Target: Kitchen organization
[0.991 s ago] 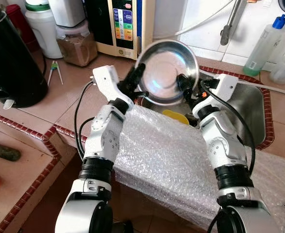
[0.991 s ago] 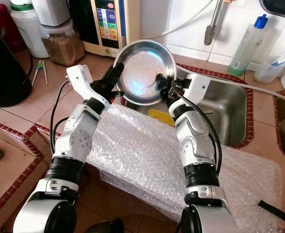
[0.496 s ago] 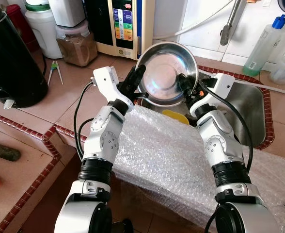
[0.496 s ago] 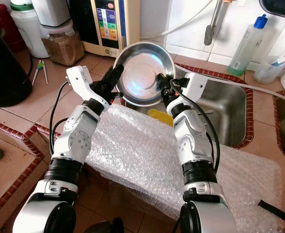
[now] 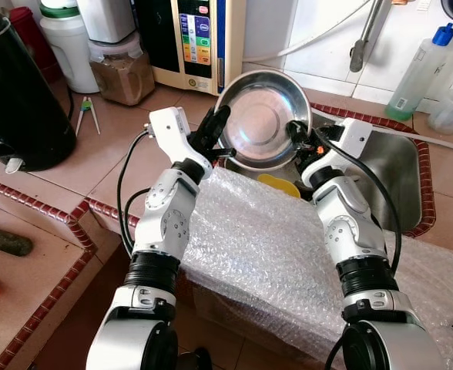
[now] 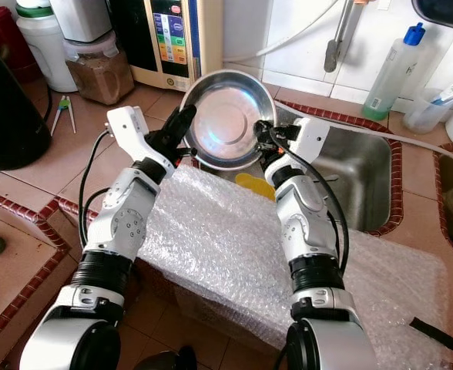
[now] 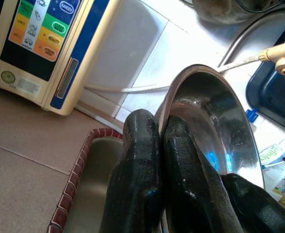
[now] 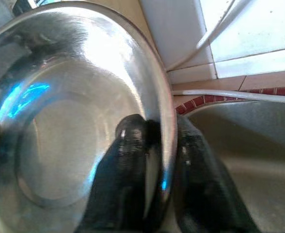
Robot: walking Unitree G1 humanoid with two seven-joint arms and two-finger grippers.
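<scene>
A shiny steel bowl is held up on edge over the near left corner of the sink, its hollow facing me. My left gripper is shut on the bowl's left rim. My right gripper is shut on the right rim, one finger inside the bowl and one behind it. A yellow object lies in the sink below the bowl, partly hidden.
Bubble wrap covers the counter edge in front of me. A black kettle stands at the left, a beige appliance and jars behind. A plastic bottle stands at the back right. A tap hangs over the sink.
Both grippers have carried the bowl slightly towards me and down; it now tilts a little flatter. Their hold on the rim is unchanged.
</scene>
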